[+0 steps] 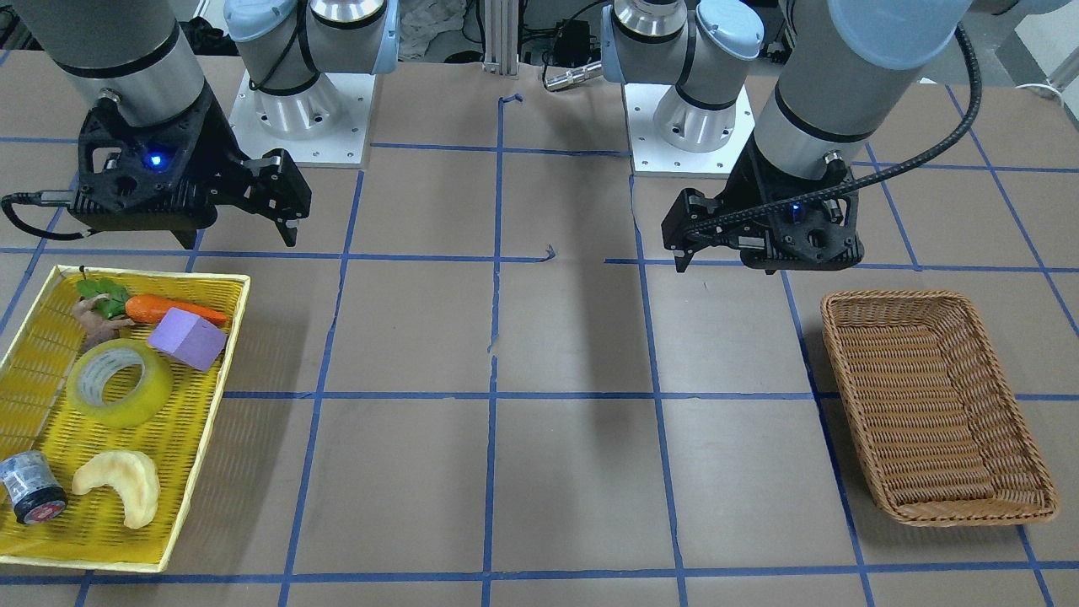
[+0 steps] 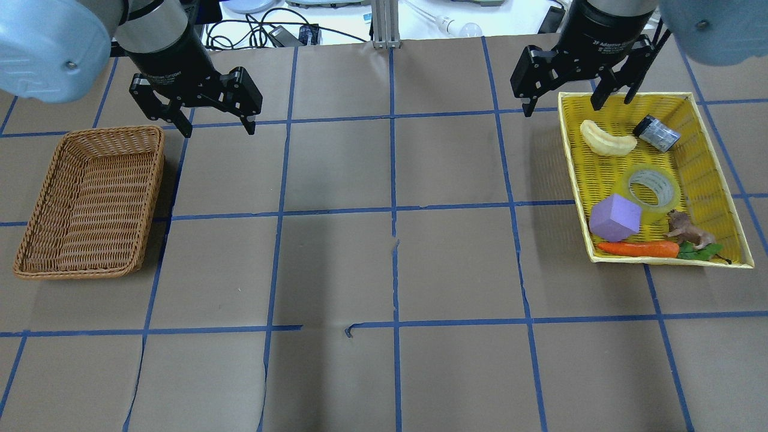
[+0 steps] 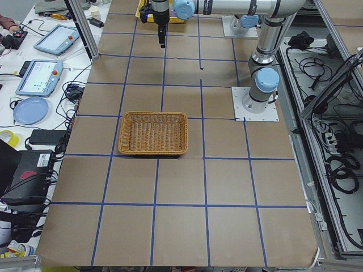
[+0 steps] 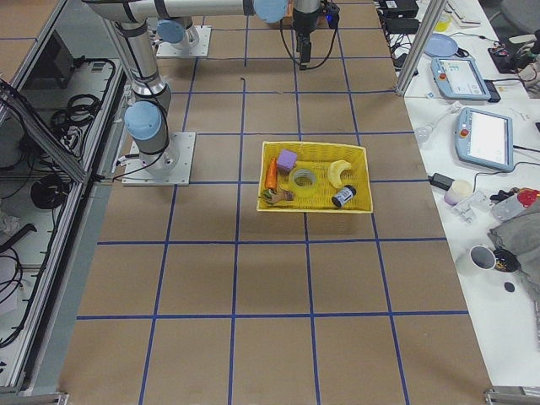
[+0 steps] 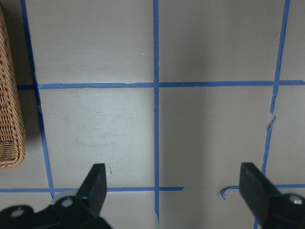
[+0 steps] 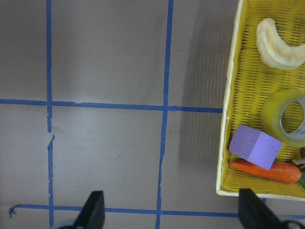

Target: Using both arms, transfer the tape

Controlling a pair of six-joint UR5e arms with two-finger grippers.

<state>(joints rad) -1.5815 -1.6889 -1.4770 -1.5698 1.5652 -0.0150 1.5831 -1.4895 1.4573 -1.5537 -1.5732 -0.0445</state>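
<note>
The wide roll of translucent yellowish packing tape point(image 2: 654, 187) lies flat in the middle of the shallow yellow woven tray point(image 2: 714, 156), on the robot's right side of the brown paper-covered table point(image 2: 384, 264) with its blue tape grid. A purple block point(image 2: 614, 217) sits just beside the roll. An orange toy carrot point(image 2: 637, 249) lies at the tray's near end by the robot. A pale yellow crescent-shaped toy point(image 2: 606, 141) and a small grey cylinder point(image 2: 657, 133) lie at its far end. The right gripper point(image 2: 562, 108) hangs above the table, apart from the tape, its jaws spread wide and empty. The left gripper point(image 2: 219, 129) hangs likewise released beside the brown wicker basket point(image 2: 90, 204) on the left.
</note>
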